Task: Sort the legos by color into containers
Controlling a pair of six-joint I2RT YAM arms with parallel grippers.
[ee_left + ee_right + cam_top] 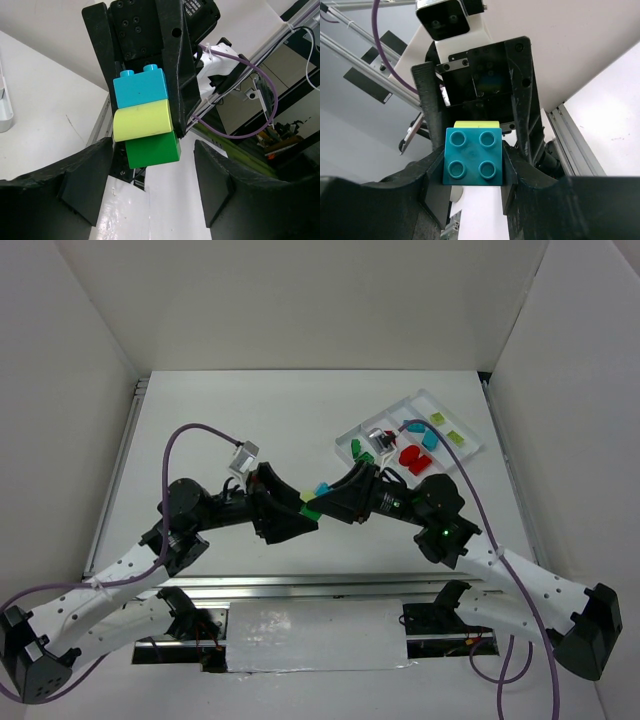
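Note:
A stack of three legos, cyan (140,89) on top, lime-yellow (142,120) in the middle and green (152,149) at the bottom, hangs in mid-air over the table's middle (315,498). My right gripper (472,165) is shut on the stack at the cyan brick (472,156). My left gripper (152,185) is open, facing the right one. Its fingertips (87,175) stand on either side of the green brick with a gap on each side. The white tray (385,408) lies at the back right with red (410,455), cyan (430,438), lime (455,437) and green (358,448) bricks in its compartments.
Both arms (200,505) meet over the table's centre. The right arm's purple cable (470,490) loops over the tray. White walls close in the table at the back and both sides. A metal rail (300,585) runs along the near edge.

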